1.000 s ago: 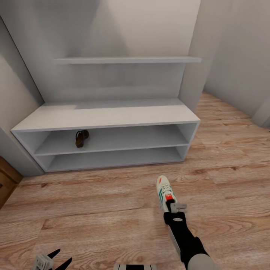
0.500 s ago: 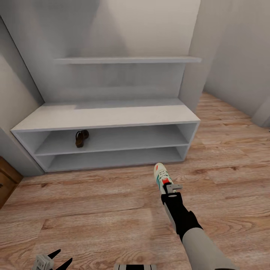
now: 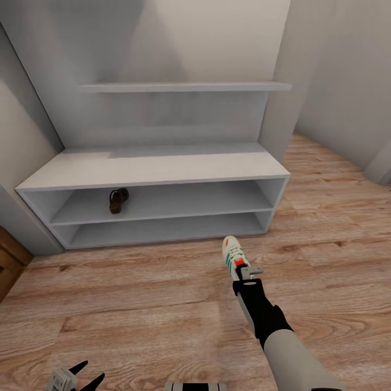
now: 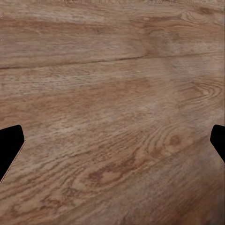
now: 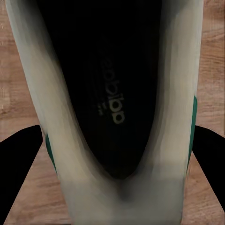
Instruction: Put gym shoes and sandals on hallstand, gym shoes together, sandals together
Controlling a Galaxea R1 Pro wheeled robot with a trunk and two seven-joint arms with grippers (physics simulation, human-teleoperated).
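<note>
The right gripper [image 3: 245, 273], clamped on the heel of a cream-white, green-striped gym shoe [image 3: 234, 255], has carried it forward to just before the pale grey hallstand [image 3: 157, 168]; placement appears imminent. One brown sandal [image 3: 117, 200] occupies the upper open shelf. The left gripper [image 3: 76, 377] hangs spread over wood-plank floor [image 3: 136, 293].

1. A pale grey wall [image 3: 347, 76] rises at about two o'clock.
2. A brown wooden cabinet corner [image 3: 8, 260] sits at nine o'clock, just beside the left edge.
</note>
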